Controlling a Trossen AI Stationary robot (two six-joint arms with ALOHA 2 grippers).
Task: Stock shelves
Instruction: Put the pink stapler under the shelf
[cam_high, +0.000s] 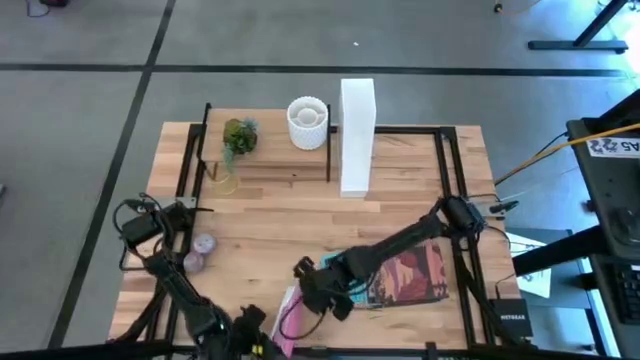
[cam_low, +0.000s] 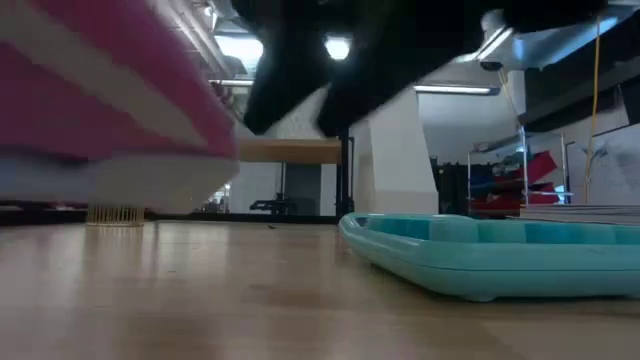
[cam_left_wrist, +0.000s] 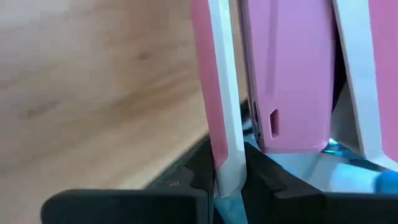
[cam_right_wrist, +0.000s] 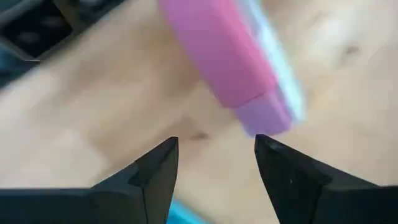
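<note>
A pink and white object (cam_high: 291, 308) hangs over the table's near edge, with my left gripper (cam_high: 272, 326) shut on it. The low view shows the object (cam_low: 100, 90) clear of the tabletop. My right gripper (cam_right_wrist: 216, 149) stands open just short of the object's pink end (cam_right_wrist: 249, 93), touching nothing; in the high view it (cam_high: 304, 274) is near the table's middle front. The shelves (cam_high: 270, 165) stand at the far left, carrying a small green plant (cam_high: 238, 135) and a white ribbed pot (cam_high: 307, 122). My left gripper pinches a thin pink and white edge (cam_left_wrist: 224, 158) of the object between its two fingers. The fingers come from the table's near left side. The object reaches out ahead of the fingers, lifted clear of the table.
A teal tray (cam_low: 490, 250) lies on the table by my right arm, beside a red-covered book (cam_high: 415, 272). A tall white file box (cam_high: 357, 135) stands right of the shelves. Two small purple things (cam_high: 198, 252) lie at the left. A black frame (cam_high: 455, 180) borders the table.
</note>
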